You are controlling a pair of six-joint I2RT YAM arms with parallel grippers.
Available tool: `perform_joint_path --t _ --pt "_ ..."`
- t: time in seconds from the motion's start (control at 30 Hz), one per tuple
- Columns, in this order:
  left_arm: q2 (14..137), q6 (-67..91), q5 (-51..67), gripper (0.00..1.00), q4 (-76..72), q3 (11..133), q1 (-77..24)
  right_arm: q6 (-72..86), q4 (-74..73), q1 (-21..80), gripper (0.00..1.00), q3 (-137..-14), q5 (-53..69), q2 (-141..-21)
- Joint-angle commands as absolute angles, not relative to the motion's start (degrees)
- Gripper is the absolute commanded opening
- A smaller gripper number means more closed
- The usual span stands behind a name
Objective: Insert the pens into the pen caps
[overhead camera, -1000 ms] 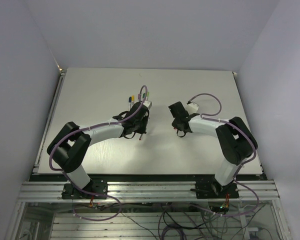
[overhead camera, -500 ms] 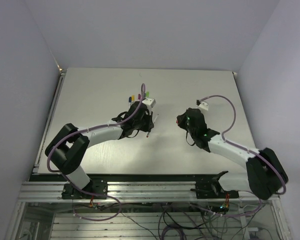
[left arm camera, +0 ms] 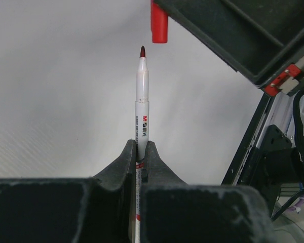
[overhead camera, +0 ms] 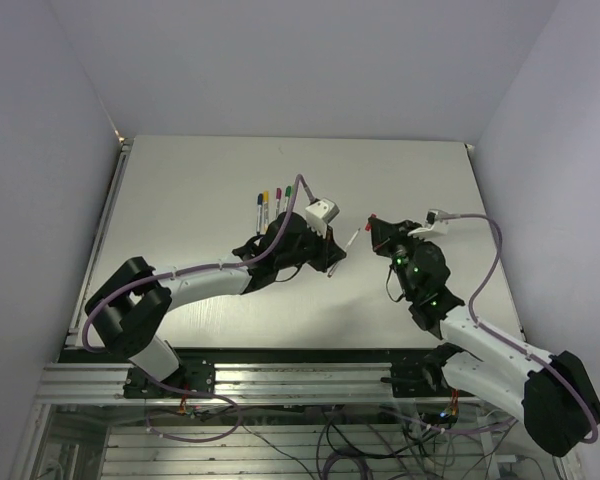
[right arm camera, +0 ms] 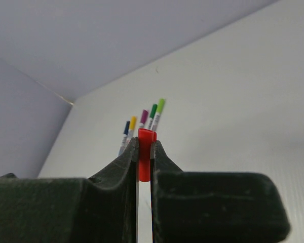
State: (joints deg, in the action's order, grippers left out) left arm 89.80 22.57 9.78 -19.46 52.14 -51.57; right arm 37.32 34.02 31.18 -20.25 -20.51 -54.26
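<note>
My left gripper [left arm camera: 141,147] is shut on a white pen [left arm camera: 142,101] with a bare red tip; in the top view the left gripper [overhead camera: 334,258] holds this pen [overhead camera: 352,240] above the table, pointing up-right. My right gripper [right arm camera: 144,146] is shut on a red cap [right arm camera: 147,135]. In the top view the right gripper [overhead camera: 378,228] holds the cap [overhead camera: 371,217] a short gap beyond the pen tip. In the left wrist view the cap [left arm camera: 159,23] hangs just above and right of the tip, not touching it.
Several capped pens [overhead camera: 273,200] (blue, yellow, purple, green) lie side by side on the white table [overhead camera: 180,170] behind the left gripper; they also show in the right wrist view [right arm camera: 144,117]. The table's right edge is well to the right of the grippers.
The left arm has carried the red-tipped pen rightward, away from the row of pens. The right arm has stretched out and turned, bringing the red cap to face the pen tip.
</note>
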Motion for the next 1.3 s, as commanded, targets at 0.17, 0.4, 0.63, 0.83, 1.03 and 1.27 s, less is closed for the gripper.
perform_joint_path --t 0.17,0.4,0.63,0.83,1.03,1.27 --pt "87.77 23.79 11.38 0.07 -24.5 51.46 -52.64 38.45 42.73 31.07 0.0 -16.45 -20.61 -50.8" --pt "88.08 23.69 12.46 0.07 -25.14 51.77 -53.07 39.11 47.17 31.05 0.0 -15.25 -19.62 -52.53" --pt "87.93 23.07 12.35 0.07 -24.35 52.05 -53.3 38.79 49.11 31.07 0.0 -15.64 -19.96 -54.01" --pt "88.39 23.2 12.25 0.07 -24.62 51.86 -53.35 38.97 49.3 31.05 0.0 -15.88 -20.26 -54.06" --pt "88.78 23.53 11.95 0.07 -25.38 51.7 -53.29 39.63 48.49 31.0 0.0 -15.75 -18.98 -53.71" --pt "89.14 23.71 11.66 0.07 -25.6 51.86 -53.27 40.99 49.19 31.01 0.0 -15.03 -17.31 -54.23"
